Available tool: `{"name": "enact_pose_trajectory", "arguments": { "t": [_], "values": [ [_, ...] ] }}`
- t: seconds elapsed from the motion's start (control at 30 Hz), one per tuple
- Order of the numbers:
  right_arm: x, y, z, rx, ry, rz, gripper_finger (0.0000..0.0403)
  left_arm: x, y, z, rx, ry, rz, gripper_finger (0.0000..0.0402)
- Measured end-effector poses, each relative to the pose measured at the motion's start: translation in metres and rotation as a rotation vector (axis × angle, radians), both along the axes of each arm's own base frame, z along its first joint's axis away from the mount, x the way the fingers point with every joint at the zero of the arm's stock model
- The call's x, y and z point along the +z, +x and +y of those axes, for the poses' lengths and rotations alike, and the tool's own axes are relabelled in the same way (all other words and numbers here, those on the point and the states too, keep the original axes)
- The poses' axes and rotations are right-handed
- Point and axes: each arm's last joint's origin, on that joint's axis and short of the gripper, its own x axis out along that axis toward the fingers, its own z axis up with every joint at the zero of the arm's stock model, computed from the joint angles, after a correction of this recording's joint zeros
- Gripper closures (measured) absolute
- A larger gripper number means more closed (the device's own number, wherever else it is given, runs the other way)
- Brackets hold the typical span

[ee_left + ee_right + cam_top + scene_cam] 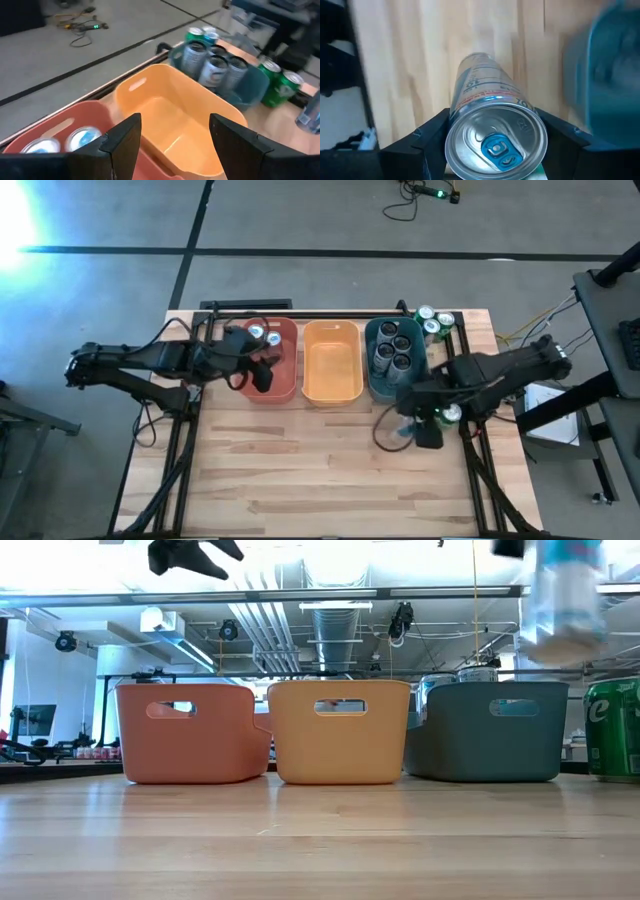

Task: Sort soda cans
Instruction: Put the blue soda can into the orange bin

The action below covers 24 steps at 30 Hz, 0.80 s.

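Above the table, right gripper (492, 145) clamped on blue-and-silver can (492, 132), lifted

Blurred raised can (560, 595), green can (615, 730) edge-cropped

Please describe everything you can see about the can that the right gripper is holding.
The can is a slim metal drink can with a silver top and a blue pull tab; its side is silver-blue with small print and a thin red line. The right gripper holds it upright near the top, one dark jaw on each side. In the low view it hangs clear above the wooden table, in front of the teal bin.
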Motion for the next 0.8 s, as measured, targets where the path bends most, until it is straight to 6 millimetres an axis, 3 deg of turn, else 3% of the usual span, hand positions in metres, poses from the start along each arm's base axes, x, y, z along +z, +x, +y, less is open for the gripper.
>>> {"name": "enact_pose_trajectory", "arguments": {
  "t": [0.17,0.3,0.47,0.6,0.8],
  "values": [
    [0.032,0.036,-0.006,0.073,-0.085,-0.089,0.0172,-0.007,0.017,-0.005,-0.159,-0.034,0.034,0.0179],
    [0.045,0.061,-0.016,0.142,-0.175,-0.102,0.0172,-0.012,0.035,-0.009,-0.266,-0.092,0.002,0.0163],
    [0.059,0.087,-0.03,0.218,-0.214,-0.162,0.0172,-0.012,0.06,-0.014,-0.429,-0.044,-0.076,0.0142],
    [0.073,0.101,-0.044,0.235,-0.241,-0.234,0.0172,-0.012,0.08,-0.02,-0.57,-0.011,-0.164,0.0135],
    [0.085,0.115,-0.058,0.248,-0.271,-0.323,0.0172,-0.033,0.103,-0.017,-0.575,-0.005,-0.115,0.0134]
  ]
}}
